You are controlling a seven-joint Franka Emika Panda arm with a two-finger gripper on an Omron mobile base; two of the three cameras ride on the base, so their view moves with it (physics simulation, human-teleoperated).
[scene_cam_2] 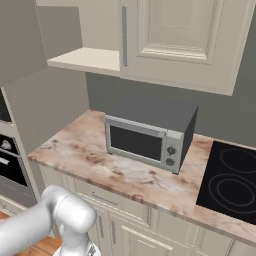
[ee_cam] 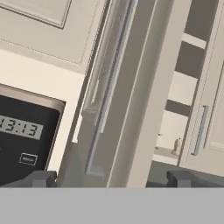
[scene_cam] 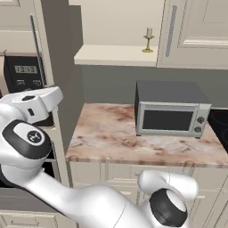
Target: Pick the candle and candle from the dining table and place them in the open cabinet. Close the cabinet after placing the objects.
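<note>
Kitchen corner, marbled tabletop [scene_cam: 111,133] with a toaster oven [scene_cam: 171,109]. Candlestick candle [scene_cam: 148,40] already on the cabinet shelf [scene_cam: 116,55]. Claw [ee_cam: 111,177] spread wide, empty, up against the open door's bar handle [ee_cam: 109,87]. Looks like door-closing time: needs a push or grab there.

open cabinet door [ee_cam: 131,87], bar handle [ee_cam: 109,83], candle [ee_cam: 177,146]

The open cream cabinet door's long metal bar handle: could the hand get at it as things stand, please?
Probably yes: the hand stands open, aimed at the long metal bar handle on the door edge, with nothing between them.
</note>
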